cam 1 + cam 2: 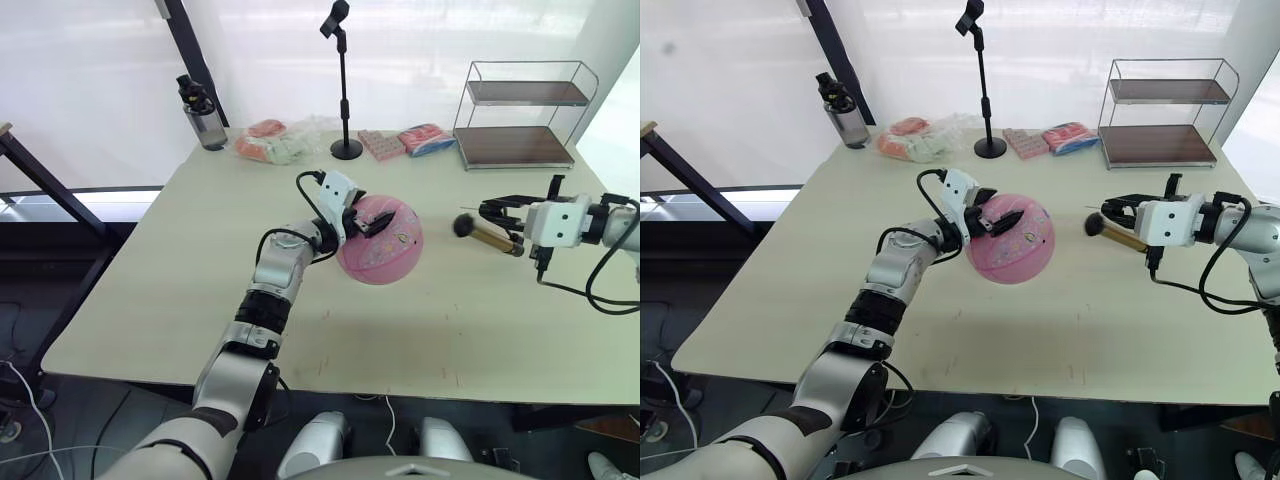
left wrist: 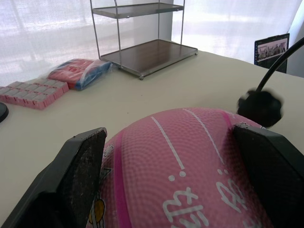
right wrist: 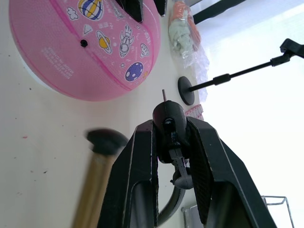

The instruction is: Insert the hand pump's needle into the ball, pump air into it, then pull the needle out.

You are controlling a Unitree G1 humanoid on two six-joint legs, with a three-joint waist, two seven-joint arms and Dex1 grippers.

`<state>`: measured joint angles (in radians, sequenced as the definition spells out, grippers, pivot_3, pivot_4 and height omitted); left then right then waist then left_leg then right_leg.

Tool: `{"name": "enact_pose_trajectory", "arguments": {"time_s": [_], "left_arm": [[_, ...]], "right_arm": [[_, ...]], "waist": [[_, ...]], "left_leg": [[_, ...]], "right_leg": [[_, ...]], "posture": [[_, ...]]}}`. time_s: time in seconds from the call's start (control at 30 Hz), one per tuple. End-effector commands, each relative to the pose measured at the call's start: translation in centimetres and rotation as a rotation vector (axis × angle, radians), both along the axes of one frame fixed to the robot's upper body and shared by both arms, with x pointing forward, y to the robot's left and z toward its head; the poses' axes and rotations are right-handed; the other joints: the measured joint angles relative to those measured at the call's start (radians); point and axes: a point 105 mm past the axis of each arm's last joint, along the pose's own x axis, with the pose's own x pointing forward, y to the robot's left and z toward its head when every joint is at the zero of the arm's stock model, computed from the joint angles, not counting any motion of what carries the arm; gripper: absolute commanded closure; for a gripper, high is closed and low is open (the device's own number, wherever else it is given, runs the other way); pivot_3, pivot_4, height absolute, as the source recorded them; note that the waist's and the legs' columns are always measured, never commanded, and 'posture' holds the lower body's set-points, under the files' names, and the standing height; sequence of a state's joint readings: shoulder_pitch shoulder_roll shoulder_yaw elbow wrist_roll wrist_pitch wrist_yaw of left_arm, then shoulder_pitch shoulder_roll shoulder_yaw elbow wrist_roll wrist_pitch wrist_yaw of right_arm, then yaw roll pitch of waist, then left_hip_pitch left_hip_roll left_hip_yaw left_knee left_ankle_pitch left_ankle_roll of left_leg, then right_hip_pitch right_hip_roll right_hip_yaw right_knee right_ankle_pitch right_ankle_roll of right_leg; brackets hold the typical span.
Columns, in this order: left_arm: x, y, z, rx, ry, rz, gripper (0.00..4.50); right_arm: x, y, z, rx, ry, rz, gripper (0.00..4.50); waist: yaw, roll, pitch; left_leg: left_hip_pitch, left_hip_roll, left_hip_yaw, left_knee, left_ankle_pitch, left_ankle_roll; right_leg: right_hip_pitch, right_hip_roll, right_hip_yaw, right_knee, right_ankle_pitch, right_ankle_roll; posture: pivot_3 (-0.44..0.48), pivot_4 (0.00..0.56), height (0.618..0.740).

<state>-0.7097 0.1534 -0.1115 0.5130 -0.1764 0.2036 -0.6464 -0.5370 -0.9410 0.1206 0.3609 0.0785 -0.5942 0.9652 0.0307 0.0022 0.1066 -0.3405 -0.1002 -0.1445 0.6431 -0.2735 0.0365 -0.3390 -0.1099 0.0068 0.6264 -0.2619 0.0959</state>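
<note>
The left gripper [image 1: 366, 222] clamps the ball [image 1: 384, 243] at table centre; the right gripper [image 3: 172, 137] pinches the needle [image 3: 164, 94] at 3 o'clock — pump [image 1: 487, 235] dangling. Aim the pin at the black valve hole [image 3: 84, 43] — approach straight.

The ball [image 1: 1011, 239] is gripped from the left side by the left gripper [image 1: 992, 219] mid-table, while the pump [image 1: 1115, 233] is held off to its right, well apart, in the right gripper [image 1: 1127, 207]
</note>
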Motion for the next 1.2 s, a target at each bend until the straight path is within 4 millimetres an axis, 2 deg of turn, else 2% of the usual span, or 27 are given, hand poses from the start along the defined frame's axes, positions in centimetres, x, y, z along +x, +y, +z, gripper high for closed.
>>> {"name": "enact_pose_trajectory", "arguments": {"time_s": [0.03,0.2,0.43,0.67,0.77,0.83,0.87,1.0,1.07,1.2], "left_arm": [[-3.8,1.7,-12.7,0.211,0.415,0.028,0.0],[-3.6,1.2,-11.6,0.187,0.37,0.008,0.0],[-2.1,0.3,-7.7,0.123,0.224,-0.026,0.0],[-1.1,-0.6,-2.5,0.048,0.073,-0.07,0.0],[-1.1,-1.1,0.0,0.01,0.004,-0.105,0.0],[-1.1,-1.2,1.4,0.029,-0.049,-0.121,0.0],[-1.1,-1.2,1.9,0.046,-0.076,-0.132,0.0],[-1.9,-1.4,6.9,-0.007,-0.185,-0.19,0.0],[-2.3,-1.2,8.7,-0.03,-0.221,-0.208,0.0],[-3.1,-1.0,11.1,-0.064,-0.266,-0.24,0.0]], "right_arm": [[-0.1,0.2,1.7,0.018,-0.063,0.016,4.12],[0.4,-0.5,1.1,0.025,-0.052,-0.046,4.12],[1.1,-1.0,-0.5,-0.003,-0.07,-0.141,4.12],[1.1,-0.8,-1.7,0.014,-0.056,-0.186,4.12],[1.1,-0.8,-2.1,0.026,-0.046,-0.205,4.12],[1.1,-0.8,-2.3,0.025,-0.042,-0.214,4.12],[1.1,-0.8,-2.4,0.025,-0.04,-0.218,4.12],[1.1,-0.5,-3.2,0.03,-0.016,-0.236,4.12],[1.1,-0.6,-3.8,0.019,-0.002,-0.252,4.12],[1.2,-0.8,-4.5,0.017,0.012,-0.281,4.12]], "waist": [[0.005,0.0,0.0],[0.01,0.0,0.0],[0.011,0.001,0.0],[0.012,0.0,0.008],[0.012,0.001,0.01],[0.012,-0.002,0.016],[0.012,-0.002,0.018],[0.011,-0.004,0.031],[0.009,-0.006,0.038],[0.002,-0.007,0.042]], "left_leg": [[0.004,-0.001,-0.001,0.0,0.0,0.0],[0.004,-0.001,-0.001,0.0,0.0,0.0],[-0.001,-0.001,-0.001,0.0,0.0,0.0],[-0.008,-0.001,-0.003,0.0,0.0,0.0],[-0.019,-0.002,-0.003,0.001,0.004,0.003],[-0.024,-0.002,-0.003,0.003,0.007,-0.001],[-0.029,-0.002,-0.003,0.003,0.007,-0.002],[-0.042,-0.002,-0.003,0.007,0.008,-0.002],[-0.042,-0.002,-0.002,0.007,0.008,-0.002],[-0.053,-0.002,-0.002,0.008,0.008,-0.003]], "right_leg": [[-0.001,0.0,-0.001,0.0,0.0,0.0],[-0.002,-0.001,0.0,0.0,0.002,0.004],[-0.007,-0.001,-0.001,0.0,0.001,0.001],[-0.013,-0.001,-0.003,0.0,0.003,0.004],[-0.025,0.0,-0.003,0.0,0.006,0.0],[-0.03,0.0,-0.003,0.001,0.007,-0.002],[-0.034,0.0,-0.003,0.001,0.008,-0.003],[-0.044,0.001,-0.003,0.001,0.009,-0.003],[-0.045,0.001,-0.002,0.001,0.009,-0.003],[-0.058,0.001,-0.001,0.003,0.009,-0.003]], "posture": [[0.0,0.15,0.74],[0.0,0.15,0.74],[0.0,0.15,0.74],[0.0,0.15,0.74],[0.0,0.15,0.74],[0.0,0.15,0.74],[0.0,0.15,0.74],[0.0,0.15,0.74],[0.0,0.15,0.74],[0.0,0.15,0.74]]}}
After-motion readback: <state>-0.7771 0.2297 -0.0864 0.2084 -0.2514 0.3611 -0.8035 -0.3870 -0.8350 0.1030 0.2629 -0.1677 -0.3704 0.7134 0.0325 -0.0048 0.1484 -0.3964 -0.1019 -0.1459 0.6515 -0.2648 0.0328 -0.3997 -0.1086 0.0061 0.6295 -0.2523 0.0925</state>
